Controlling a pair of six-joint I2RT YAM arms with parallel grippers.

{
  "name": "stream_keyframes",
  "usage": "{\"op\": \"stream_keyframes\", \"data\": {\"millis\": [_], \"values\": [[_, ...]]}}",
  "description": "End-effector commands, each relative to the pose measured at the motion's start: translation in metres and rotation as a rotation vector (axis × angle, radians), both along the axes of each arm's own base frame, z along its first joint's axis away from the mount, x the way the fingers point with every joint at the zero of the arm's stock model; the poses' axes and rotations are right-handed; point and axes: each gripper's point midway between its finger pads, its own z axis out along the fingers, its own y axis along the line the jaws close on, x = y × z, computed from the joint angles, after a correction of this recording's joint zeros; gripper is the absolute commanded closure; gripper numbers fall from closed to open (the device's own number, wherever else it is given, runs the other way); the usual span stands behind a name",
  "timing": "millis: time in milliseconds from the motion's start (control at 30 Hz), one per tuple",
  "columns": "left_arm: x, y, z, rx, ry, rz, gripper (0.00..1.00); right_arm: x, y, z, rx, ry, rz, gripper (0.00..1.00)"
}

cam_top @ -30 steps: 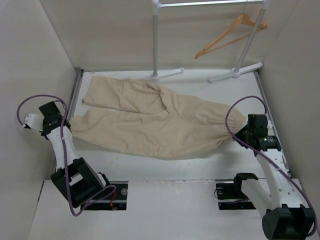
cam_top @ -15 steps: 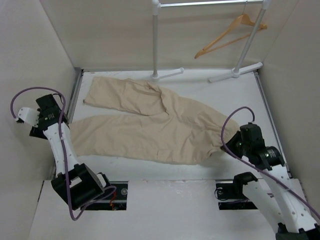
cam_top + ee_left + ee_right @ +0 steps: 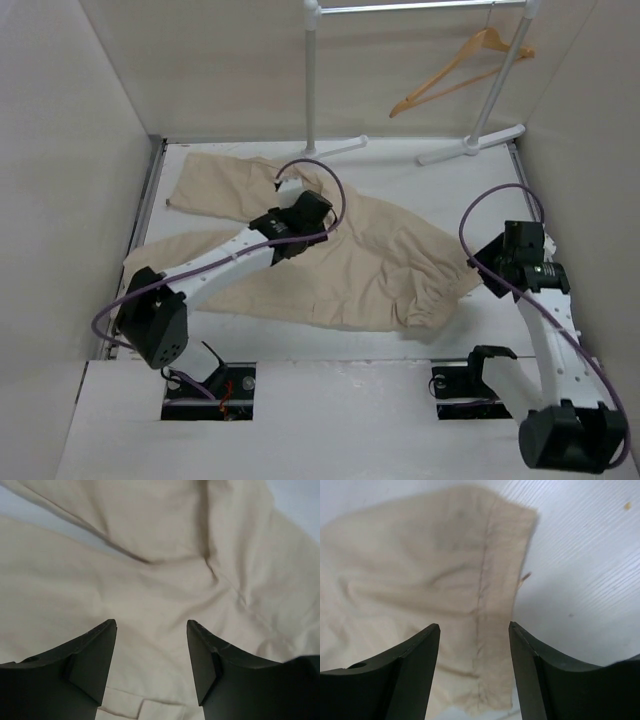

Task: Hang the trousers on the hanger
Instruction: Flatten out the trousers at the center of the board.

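Right gripper (image 3: 475, 625): jaws apart, nothing clamped, sitting over the stitched edge at the right end of the trousers (image 3: 370, 265). Bare white table (image 3: 580, 555) is just beside that edge. Left gripper (image 3: 151, 625): jaws apart too, empty, over the creased middle of the cloth where the two legs split. The fingertips are clear of the fabric. Trousers lie spread on the table, legs running left, right end bunched near the right arm. Far back: white rack (image 3: 311, 80) stands at the table's rear edge. Wooden hanger (image 3: 440, 74) is hooked on its top rail, tilted, well apart from the trousers. Trousers not on hanger yet.
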Motion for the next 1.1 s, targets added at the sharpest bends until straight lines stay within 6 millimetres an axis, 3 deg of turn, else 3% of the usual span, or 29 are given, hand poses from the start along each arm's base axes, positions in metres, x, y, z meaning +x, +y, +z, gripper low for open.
{"op": "stream_keyframes", "data": {"millis": [0,100,267,367,500,533,633,700,767,967,1067], "values": [[-0.007,-0.027,-0.005,-0.044,0.003,-0.058,0.43,0.027,-0.040,-0.010,-0.054,-0.036,-0.112,0.38],[-0.020,-0.029,-0.036,-0.039,0.066,-0.098,0.43,0.034,-0.063,-0.026,-0.061,-0.004,-0.206,0.38],[-0.049,0.011,-0.077,-0.028,0.146,-0.035,0.45,0.052,-0.088,-0.059,-0.068,0.098,-0.297,0.37],[-0.068,0.041,-0.097,-0.047,0.196,0.028,0.45,0.057,-0.088,-0.085,-0.029,0.163,-0.314,0.39],[-0.092,0.077,-0.121,-0.072,0.259,0.113,0.47,0.063,-0.081,-0.104,0.018,0.181,-0.326,0.45],[-0.098,0.085,-0.126,-0.079,0.274,0.130,0.48,0.065,-0.080,-0.106,0.029,0.180,-0.324,0.49],[-0.112,0.105,-0.139,-0.099,0.315,0.187,0.50,0.078,-0.080,-0.109,0.046,0.158,-0.325,0.78],[-0.123,0.118,-0.146,-0.100,0.340,0.223,0.51,0.088,-0.084,-0.100,0.040,0.118,-0.329,0.94],[-0.132,0.130,-0.151,-0.097,0.357,0.256,0.52,0.106,-0.091,-0.074,0.009,0.030,-0.333,0.98],[-0.152,0.141,-0.150,-0.125,0.385,0.293,0.54,0.163,-0.114,0.059,-0.080,-0.322,-0.329,0.99],[-0.161,0.136,-0.148,-0.153,0.403,0.289,0.54,0.179,-0.123,0.075,-0.083,-0.336,-0.332,0.98]]}}
